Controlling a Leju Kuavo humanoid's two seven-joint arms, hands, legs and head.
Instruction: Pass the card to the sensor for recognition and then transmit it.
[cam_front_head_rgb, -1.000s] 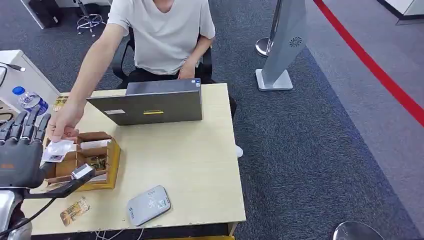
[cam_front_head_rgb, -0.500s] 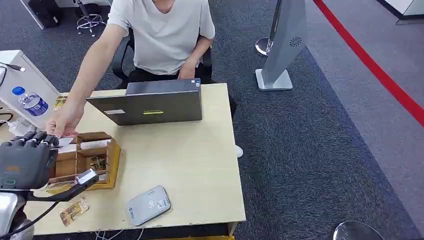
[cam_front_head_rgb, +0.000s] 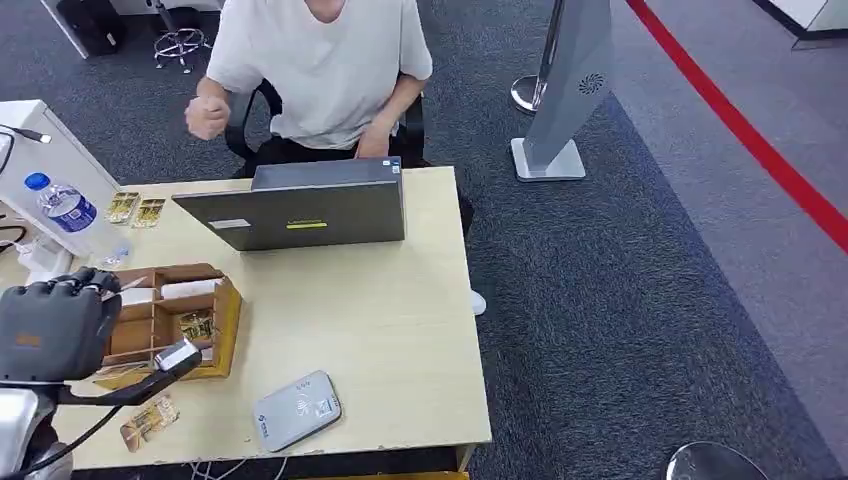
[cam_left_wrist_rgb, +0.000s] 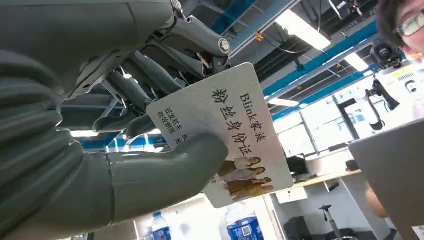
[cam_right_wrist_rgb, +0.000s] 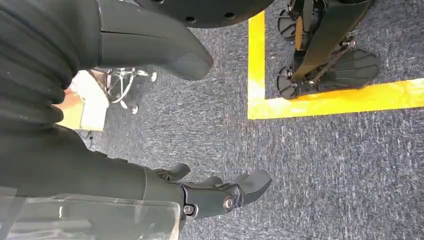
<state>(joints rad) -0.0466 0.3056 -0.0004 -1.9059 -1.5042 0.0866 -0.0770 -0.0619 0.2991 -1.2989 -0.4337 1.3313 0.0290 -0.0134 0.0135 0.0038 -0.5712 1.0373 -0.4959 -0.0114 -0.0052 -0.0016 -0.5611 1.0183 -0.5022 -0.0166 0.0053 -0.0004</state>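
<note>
White printed card (cam_left_wrist_rgb: 227, 135) now sits in the left hand (cam_front_head_rgb: 50, 325), pinched between thumb and fingers (cam_left_wrist_rgb: 150, 75) per the left wrist view. One second ago the person's hand (cam_front_head_rgb: 207, 117) reached over the wooden organiser (cam_front_head_rgb: 170, 320) to offer it; that hand has since pulled back behind the laptop (cam_front_head_rgb: 300, 210). Handover looks complete. The card is held over the organiser's back-left part. The grey card reader (cam_front_head_rgb: 297, 410) lies near the organiser, toward the table's (cam_front_head_rgb: 400, 330) front edge: probable next target. Right hand (cam_right_wrist_rgb: 220, 192) hangs over carpet, fingers loosely curled, holding nothing.
</note>
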